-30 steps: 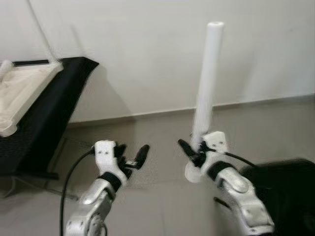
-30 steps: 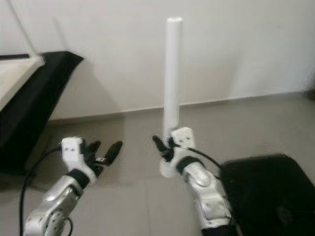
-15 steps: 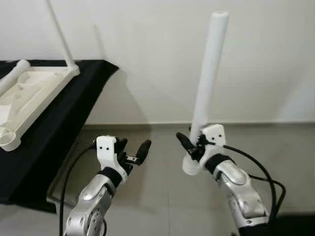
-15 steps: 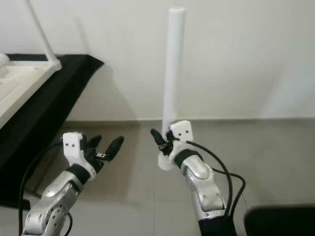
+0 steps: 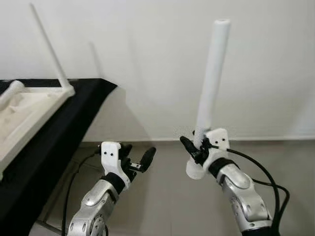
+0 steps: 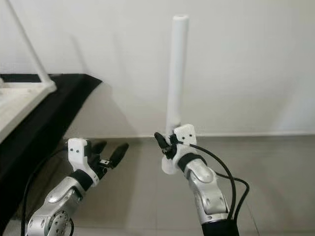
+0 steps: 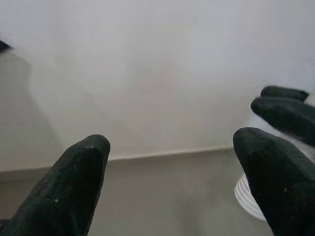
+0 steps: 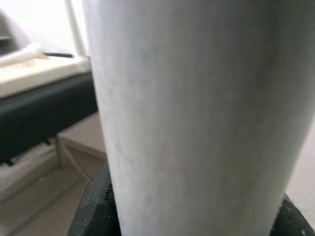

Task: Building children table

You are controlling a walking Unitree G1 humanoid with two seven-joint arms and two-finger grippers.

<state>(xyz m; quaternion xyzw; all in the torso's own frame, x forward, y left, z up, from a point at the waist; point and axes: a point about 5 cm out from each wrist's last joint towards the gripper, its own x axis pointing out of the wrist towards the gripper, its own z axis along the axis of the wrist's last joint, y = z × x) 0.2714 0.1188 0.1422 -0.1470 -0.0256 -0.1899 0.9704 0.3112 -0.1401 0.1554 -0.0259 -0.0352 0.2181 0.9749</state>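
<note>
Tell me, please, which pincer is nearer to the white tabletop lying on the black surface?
Left. The left pincer hangs open beside the black surface bearing the white tabletop; the right pincer, gripping the white table leg, is farther away.

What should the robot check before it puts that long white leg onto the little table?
1. Right gripper shut on the white table leg: ok.
2. Leg held near upright, not slipping: ok, tilted slightly.
3. Left gripper open and free to help: ok.
4. Upturned white tabletop lying on the black-covered table: ok.
5. Empty socket for this leg in sight: cannot tell.
6. One thin leg already standing on the tabletop: ok.
</note>
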